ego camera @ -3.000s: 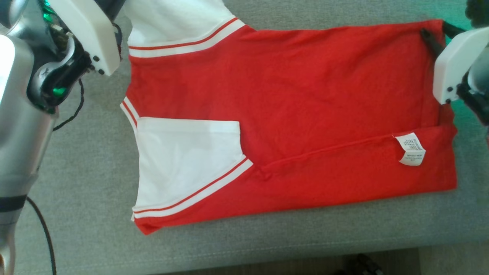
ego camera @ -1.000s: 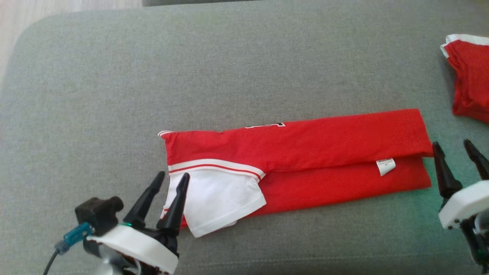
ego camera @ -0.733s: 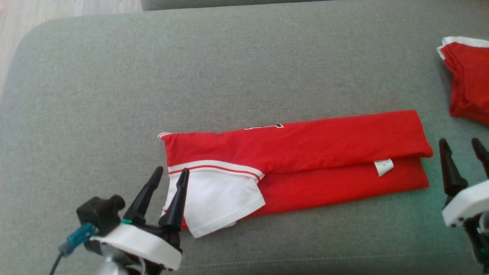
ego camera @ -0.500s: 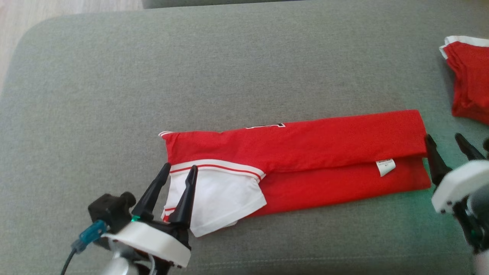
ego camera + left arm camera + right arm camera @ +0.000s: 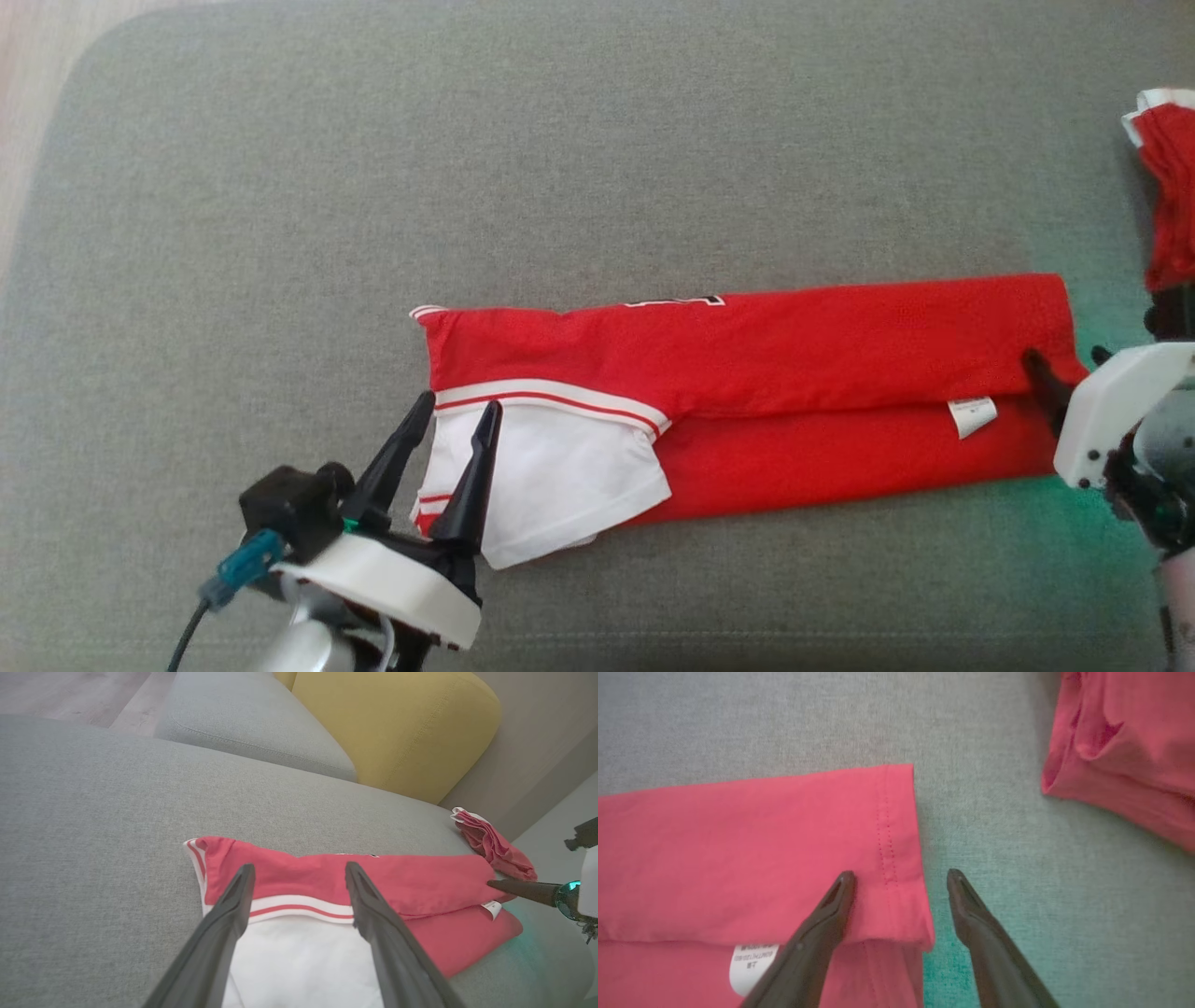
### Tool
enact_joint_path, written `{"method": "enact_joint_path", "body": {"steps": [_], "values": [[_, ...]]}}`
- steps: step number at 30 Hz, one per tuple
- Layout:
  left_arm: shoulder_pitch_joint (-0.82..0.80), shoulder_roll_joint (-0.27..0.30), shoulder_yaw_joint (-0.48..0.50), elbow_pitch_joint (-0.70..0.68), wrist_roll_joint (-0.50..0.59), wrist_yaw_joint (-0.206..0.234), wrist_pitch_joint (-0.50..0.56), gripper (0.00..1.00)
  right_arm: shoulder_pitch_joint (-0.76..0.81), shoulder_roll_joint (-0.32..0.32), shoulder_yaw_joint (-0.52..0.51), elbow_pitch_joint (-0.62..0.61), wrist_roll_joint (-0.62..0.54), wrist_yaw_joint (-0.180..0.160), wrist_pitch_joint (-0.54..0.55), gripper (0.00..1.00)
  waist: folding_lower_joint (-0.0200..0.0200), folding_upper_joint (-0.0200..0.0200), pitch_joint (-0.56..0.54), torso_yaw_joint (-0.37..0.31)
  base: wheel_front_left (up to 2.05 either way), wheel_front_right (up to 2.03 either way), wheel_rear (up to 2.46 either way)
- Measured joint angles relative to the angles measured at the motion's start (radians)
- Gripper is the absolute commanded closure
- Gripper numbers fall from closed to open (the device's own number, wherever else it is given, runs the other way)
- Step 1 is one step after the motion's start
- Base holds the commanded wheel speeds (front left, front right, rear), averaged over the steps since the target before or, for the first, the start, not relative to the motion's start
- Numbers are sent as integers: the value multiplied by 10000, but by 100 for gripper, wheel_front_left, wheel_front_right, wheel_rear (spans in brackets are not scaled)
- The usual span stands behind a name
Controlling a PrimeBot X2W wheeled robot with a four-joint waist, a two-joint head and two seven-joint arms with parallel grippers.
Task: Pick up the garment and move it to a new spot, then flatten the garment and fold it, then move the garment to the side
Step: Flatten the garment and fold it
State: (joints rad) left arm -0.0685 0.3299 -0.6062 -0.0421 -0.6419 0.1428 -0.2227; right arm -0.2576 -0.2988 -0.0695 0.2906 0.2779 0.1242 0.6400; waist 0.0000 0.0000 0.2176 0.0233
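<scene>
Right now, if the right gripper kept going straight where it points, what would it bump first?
Probably the garment: the open right gripper straddles its hemmed end, one finger over red cloth, the other over the grey cushion. How high it hovers is unclear.

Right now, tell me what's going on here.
A two-armed robot is folding a red jersey on a grey cushion. The jersey lies folded into a long strip. The left claw is open over the white sleeve end. The right claw is open astride the hem at the other end. Neither grips anything. A second red bundle lies farther right.
</scene>
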Motion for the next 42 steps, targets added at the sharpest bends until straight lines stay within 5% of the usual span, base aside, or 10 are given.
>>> {"method": "enact_joint_path", "body": {"steps": [11,14,16,18,33,42], "values": [[-42,8,-15,-4,69,73,8,0,-508,-81,336,466,520,0,1183,2,0,0,289,-40,0,0,0],[-81,12,-17,-4,69,81,10,0,-627,-111,418,493,675,0,1363,52,0,0,338,-72,0,0,0],[-161,15,-21,-4,69,84,10,0,-647,-115,493,493,759,0,1340,69,0,0,353,-89,0,0,0],[-244,21,-19,-6,71,84,10,0,-656,-111,556,489,777,0,1143,100,0,0,349,-111,0,0,0],[-227,117,2,17,71,251,10,0,-514,-924,-207,-104,813,0,-63,100,0,0,-391,-653,0,0,0],[-146,132,-19,77,67,253,10,0,570,-522,291,-1816,1321,0,40,100,0,0,-913,-970,0,0,0]]}}
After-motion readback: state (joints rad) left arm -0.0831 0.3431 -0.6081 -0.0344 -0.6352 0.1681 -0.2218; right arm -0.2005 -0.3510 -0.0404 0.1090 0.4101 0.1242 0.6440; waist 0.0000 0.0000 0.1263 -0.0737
